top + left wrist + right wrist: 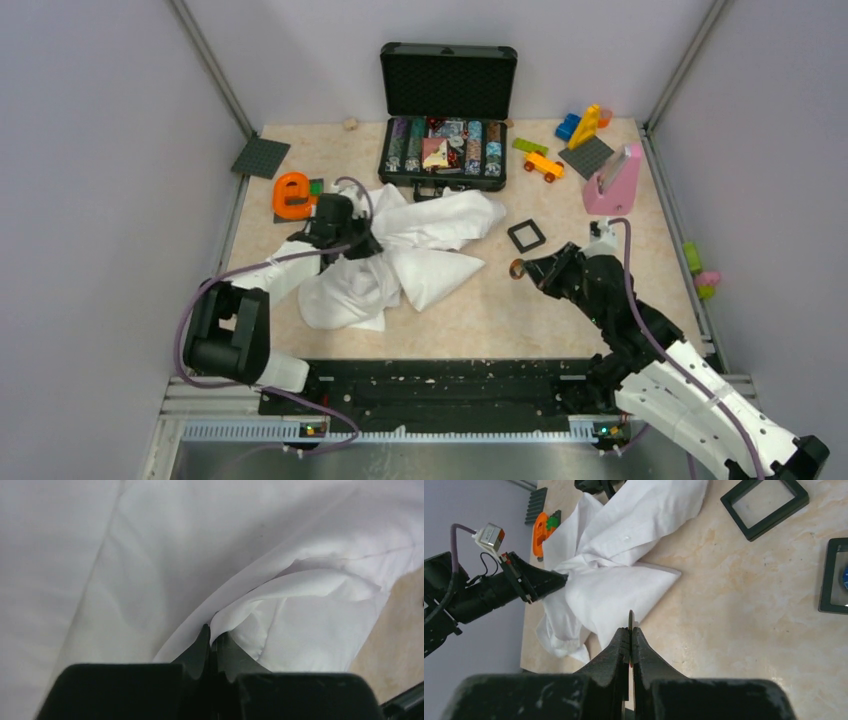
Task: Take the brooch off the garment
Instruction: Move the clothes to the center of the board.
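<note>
Bright, even light; soft shadows; garment [150, 555] overexposed, blurry in left wrist.

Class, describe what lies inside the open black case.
The case holds rows of small multicoloured pieces, with a pink-and-yellow item lying on top. Whatever sits beneath them is covered.

Left hand [212, 633], right hand [630, 626]: closed.

Robotics lab test cell. Plain lavender wall panels [100, 150] held by aluminium posts [213, 68] enclose a beige marble-patterned tabletop [560, 320]. A cabled robot left arm [225, 335] and right arm [610, 295] are bolted to a black rail [450, 392] at its near edge. Practice props lie scattered: an open black case [447, 80], toy bricks [585, 125], a crumpled white shirt [420, 265].
</note>
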You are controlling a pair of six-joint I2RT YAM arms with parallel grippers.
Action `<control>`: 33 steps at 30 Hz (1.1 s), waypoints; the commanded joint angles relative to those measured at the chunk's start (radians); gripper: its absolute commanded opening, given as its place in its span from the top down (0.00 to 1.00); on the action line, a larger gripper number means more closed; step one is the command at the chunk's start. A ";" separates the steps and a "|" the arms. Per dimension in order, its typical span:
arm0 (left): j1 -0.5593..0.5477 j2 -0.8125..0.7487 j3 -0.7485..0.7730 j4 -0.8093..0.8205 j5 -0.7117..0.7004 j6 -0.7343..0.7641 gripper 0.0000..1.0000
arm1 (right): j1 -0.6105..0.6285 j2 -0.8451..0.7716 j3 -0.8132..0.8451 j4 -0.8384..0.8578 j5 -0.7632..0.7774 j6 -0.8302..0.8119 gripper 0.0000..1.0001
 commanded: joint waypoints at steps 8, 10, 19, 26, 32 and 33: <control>0.318 -0.253 -0.148 0.279 -0.023 -0.165 1.00 | -0.062 0.036 -0.033 0.127 -0.208 -0.029 1.00; 0.312 -0.279 -0.129 0.235 0.038 -0.135 1.00 | -0.080 0.055 -0.045 0.149 -0.260 -0.031 1.00; 0.296 -0.576 -0.279 0.280 -0.125 -0.230 0.01 | -0.222 0.255 -0.135 0.452 -0.634 0.033 1.00; 0.297 -0.868 -0.415 0.352 -0.225 -0.242 0.01 | -0.223 0.273 -0.093 0.407 -0.592 -0.033 1.00; 0.228 -0.834 -0.388 0.489 0.119 -0.087 0.03 | -0.224 0.294 -0.041 0.387 -0.612 -0.080 1.00; 0.193 -0.815 -0.376 0.487 0.119 -0.064 0.04 | -0.224 0.301 -0.028 0.382 -0.618 -0.089 1.00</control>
